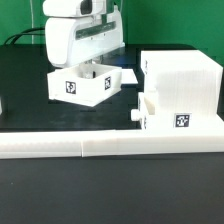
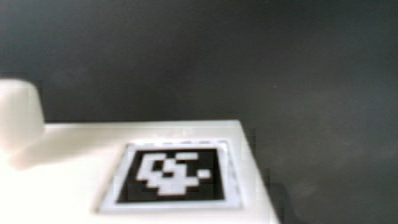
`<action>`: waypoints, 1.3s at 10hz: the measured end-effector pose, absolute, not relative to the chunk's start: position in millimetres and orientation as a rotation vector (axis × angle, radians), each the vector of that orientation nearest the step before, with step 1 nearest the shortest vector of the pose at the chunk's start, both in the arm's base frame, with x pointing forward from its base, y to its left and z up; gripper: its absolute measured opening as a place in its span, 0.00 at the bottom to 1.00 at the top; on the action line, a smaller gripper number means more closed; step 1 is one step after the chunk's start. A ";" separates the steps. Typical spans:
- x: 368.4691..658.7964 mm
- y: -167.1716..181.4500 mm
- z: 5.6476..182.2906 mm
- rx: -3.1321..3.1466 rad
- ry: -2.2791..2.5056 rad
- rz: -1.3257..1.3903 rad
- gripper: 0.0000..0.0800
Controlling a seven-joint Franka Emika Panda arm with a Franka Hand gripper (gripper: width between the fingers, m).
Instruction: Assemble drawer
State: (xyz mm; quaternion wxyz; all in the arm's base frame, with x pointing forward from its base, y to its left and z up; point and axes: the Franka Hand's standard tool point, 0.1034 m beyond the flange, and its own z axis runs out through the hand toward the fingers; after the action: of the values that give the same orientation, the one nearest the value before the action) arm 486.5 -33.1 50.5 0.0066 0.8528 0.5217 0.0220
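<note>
White plastic housing: your large boxy drawer housing sits at the exterior view's right, against the long white border rail.
Tray: a small white open-top tagged tray is left of it, apart.
Gripper: your gripper holds the tray lifted above the table; jaws closed on it.

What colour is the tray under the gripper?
White, with a black-and-white square tag; the tray shows best in the exterior view.
</note>
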 end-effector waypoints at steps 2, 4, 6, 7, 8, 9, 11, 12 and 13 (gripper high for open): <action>487.4 -34.2 50.0 2.527 1.829 0.061 0.05; 502.6 -28.9 57.9 2.345 2.016 0.053 0.05; 501.0 -30.4 56.4 2.348 2.015 0.049 0.05; 503.0 -30.0 56.8 2.345 2.017 0.050 0.05; 509.5 -27.9 59.1 2.338 2.020 0.053 0.05; 520.9 -23.9 65.5 2.334 2.025 0.050 0.05; 535.6 -19.2 71.1 2.347 2.012 0.042 0.05; 540.3 -16.6 72.9 2.342 2.013 0.049 0.05; 538.6 -17.2 71.7 2.345 2.013 0.045 0.05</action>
State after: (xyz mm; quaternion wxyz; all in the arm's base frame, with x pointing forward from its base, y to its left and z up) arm 538.6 -17.2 71.7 0.0253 0.7584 0.6512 0.0146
